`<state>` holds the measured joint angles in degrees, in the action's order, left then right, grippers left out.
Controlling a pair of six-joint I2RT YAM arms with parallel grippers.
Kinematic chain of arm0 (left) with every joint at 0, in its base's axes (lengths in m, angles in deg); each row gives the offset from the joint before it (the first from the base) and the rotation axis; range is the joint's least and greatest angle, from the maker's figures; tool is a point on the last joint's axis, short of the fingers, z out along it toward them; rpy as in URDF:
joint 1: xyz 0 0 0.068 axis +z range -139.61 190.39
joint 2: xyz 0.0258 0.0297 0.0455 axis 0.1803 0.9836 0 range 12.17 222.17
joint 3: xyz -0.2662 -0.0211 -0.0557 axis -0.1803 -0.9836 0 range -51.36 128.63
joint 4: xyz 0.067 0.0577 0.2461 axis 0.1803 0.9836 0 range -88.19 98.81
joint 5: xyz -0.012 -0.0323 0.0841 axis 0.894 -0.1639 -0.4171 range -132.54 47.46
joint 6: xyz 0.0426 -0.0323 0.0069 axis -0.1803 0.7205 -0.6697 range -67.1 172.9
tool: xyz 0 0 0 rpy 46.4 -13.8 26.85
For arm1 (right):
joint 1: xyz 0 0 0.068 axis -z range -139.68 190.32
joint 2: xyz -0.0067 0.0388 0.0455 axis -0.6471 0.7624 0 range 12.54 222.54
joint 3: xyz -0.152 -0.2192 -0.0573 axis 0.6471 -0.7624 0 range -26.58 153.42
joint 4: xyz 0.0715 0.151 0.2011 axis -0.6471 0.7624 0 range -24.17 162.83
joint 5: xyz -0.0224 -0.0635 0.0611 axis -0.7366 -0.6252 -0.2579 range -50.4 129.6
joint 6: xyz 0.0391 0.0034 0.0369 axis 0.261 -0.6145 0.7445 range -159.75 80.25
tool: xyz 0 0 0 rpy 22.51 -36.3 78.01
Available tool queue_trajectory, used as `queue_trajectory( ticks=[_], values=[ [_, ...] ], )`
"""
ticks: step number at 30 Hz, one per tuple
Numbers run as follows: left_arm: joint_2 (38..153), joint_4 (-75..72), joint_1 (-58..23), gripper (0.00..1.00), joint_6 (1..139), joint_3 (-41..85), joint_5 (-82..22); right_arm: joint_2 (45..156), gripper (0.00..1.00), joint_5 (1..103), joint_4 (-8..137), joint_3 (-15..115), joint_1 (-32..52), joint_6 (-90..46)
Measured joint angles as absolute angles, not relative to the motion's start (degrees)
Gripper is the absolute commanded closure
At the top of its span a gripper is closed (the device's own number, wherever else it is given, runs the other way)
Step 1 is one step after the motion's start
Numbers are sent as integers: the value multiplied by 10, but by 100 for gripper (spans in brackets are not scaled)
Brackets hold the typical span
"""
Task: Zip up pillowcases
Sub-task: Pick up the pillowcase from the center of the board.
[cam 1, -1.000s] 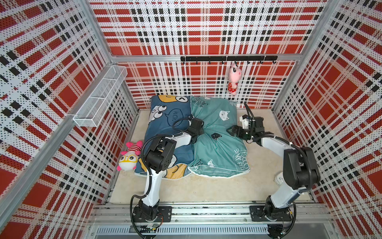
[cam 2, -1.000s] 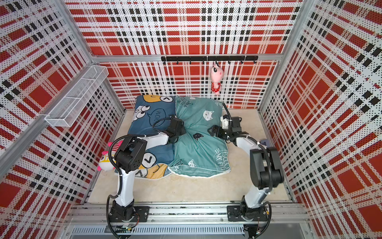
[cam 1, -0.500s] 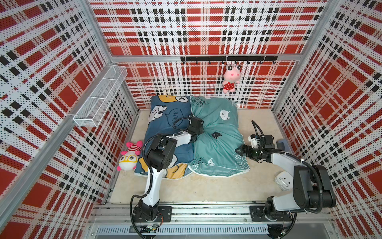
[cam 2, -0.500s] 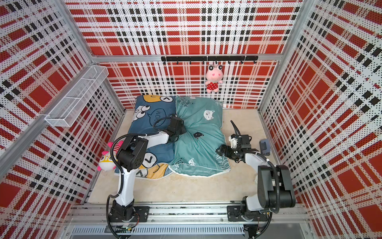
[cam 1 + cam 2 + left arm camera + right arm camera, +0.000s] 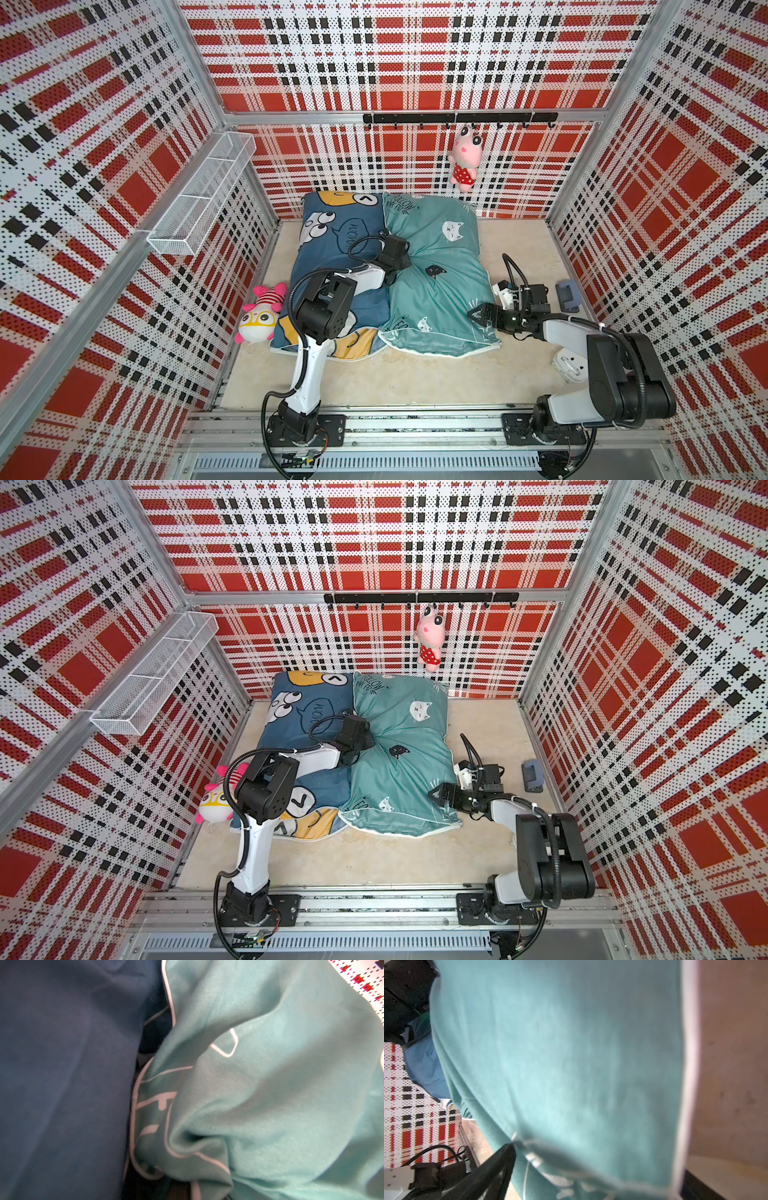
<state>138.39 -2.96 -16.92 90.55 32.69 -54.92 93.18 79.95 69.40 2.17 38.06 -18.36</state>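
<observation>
Two pillowcases lie side by side on the floor in both top views: the dark blue pillowcase (image 5: 332, 249) with yellow faces, and to its right the teal pillowcase (image 5: 440, 282) with cat faces. My left gripper (image 5: 397, 259) is pressed into the seam between them, shut, and the teal cloth puckers toward it. The left wrist view shows bunched teal fabric (image 5: 259, 1095) with white piping beside blue fabric (image 5: 62, 1084); the jaws are hidden there. My right gripper (image 5: 475, 316) stands open at the teal pillowcase's near right edge. Teal cloth (image 5: 571, 1064) lies between its fingers (image 5: 496, 1165).
A pink plush toy (image 5: 465, 160) hangs from the black hook rail (image 5: 457, 118) on the back wall. Another plush (image 5: 262, 318) lies left of the blue pillowcase. A wire basket (image 5: 203, 199) is on the left wall. A small grey object (image 5: 567, 295) lies at the right wall.
My right arm has swung from the far right side of the teal pillowcase to its near right edge. The hanging plush has turned on its hook. The left arm has stayed put.
</observation>
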Motion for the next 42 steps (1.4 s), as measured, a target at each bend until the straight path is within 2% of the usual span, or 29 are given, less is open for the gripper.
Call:
queue_trajectory(
  ticks=[7,14,23,27,34,42],
  values=[
    [1389,-38,-169,100,906,329,-547,801,0,809,713,-74,378,-117],
    [1390,-46,-169,100,906,328,-546,636,9,789,776,-114,379,-26],
    [1387,-75,-169,100,910,310,-545,562,31,763,810,-115,391,35],
    [1383,-89,-169,100,911,300,-545,529,36,759,832,-117,391,52],
    [1382,-94,-169,100,913,297,-545,454,52,748,901,-119,391,63],
    [1381,-97,-169,100,913,295,-545,424,69,732,944,-124,391,69]
  ],
)
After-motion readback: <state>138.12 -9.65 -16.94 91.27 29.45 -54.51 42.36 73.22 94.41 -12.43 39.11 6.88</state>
